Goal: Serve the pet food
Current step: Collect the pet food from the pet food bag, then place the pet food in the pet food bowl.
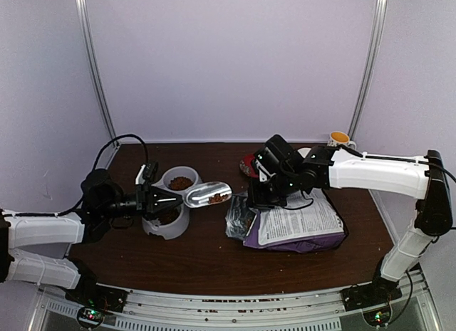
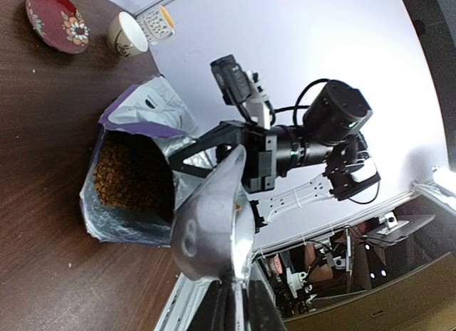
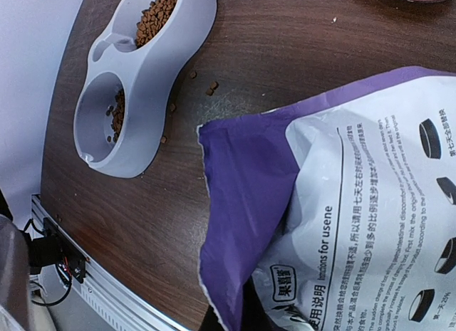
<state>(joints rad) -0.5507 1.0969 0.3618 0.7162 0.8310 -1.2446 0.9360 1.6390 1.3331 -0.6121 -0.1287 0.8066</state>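
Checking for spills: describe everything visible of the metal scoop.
The scoop is shiny silver metal, with a rounded cup and a narrow handle. It carries brown pet food near its tip. The left end effector grips its handle, holding it roughly level above the table, between the grey double bowl and the purple bag.

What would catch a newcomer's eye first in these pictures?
First, the silver scoop carrying pet food, gripped by the left pincer between the grey double bowl and the bag. Then the purple bag lying centre-right, with the right pincer holding its mouth open and more food visible inside.
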